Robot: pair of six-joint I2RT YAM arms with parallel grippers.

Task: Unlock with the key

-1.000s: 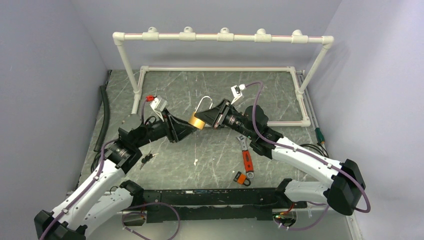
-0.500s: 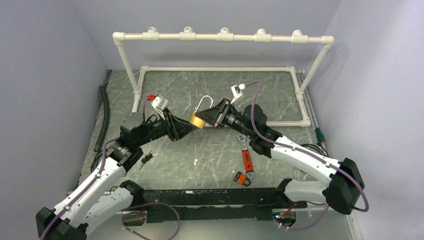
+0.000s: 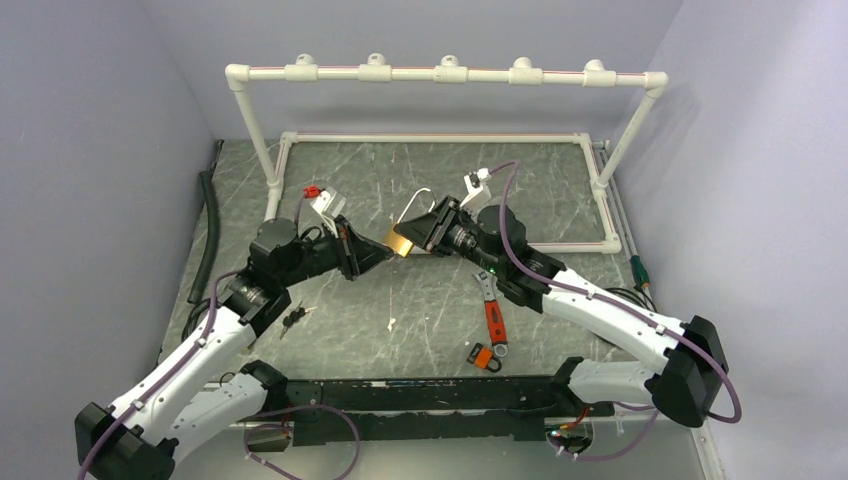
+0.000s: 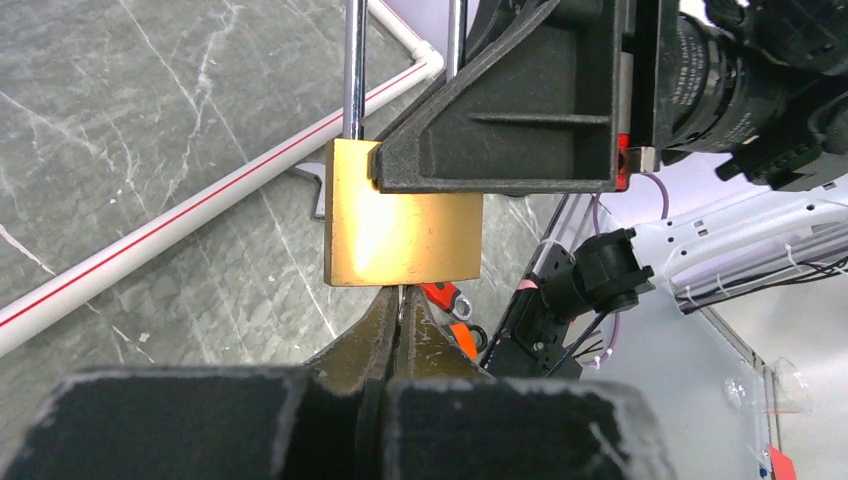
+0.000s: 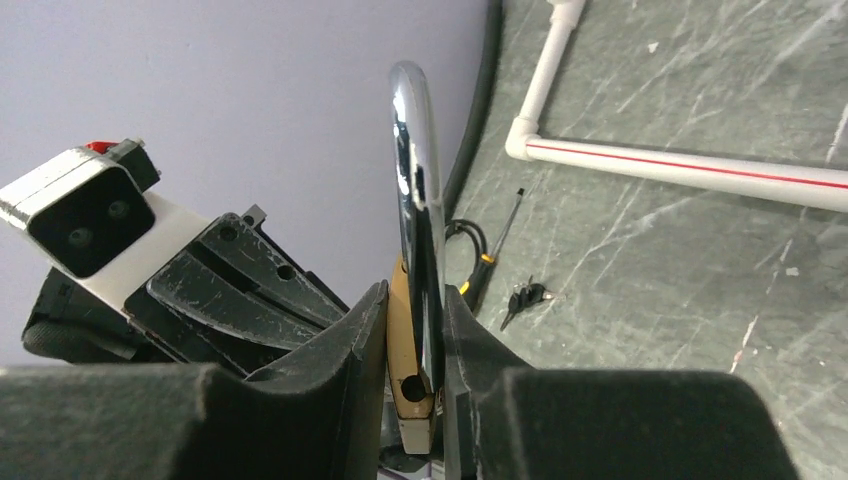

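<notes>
A brass padlock [image 3: 401,243] with a chrome shackle [image 3: 409,206] is held above the table's middle between both arms. My right gripper [image 3: 420,236] is shut on its body, shackle up. In the right wrist view the brass body [image 5: 402,345] sits between the fingers under the shackle [image 5: 415,190], and a round hole shows in the lock's end face. My left gripper [image 3: 379,254] is shut on a key. In the left wrist view only a thin sliver of the key [image 4: 400,297] shows, running from my fingertips into the underside of the padlock [image 4: 400,225].
A spare bunch of keys [image 3: 293,318] lies on the table at the left. A red adjustable wrench [image 3: 493,318] and an orange tag [image 3: 483,355] lie at the front right. A white PVC frame [image 3: 440,73] stands at the back, a black hose [image 3: 208,235] along the left wall.
Both grippers and the padlock have shifted slightly to the right and away. The right wrist has turned a little, and the padlock now tilts more.
</notes>
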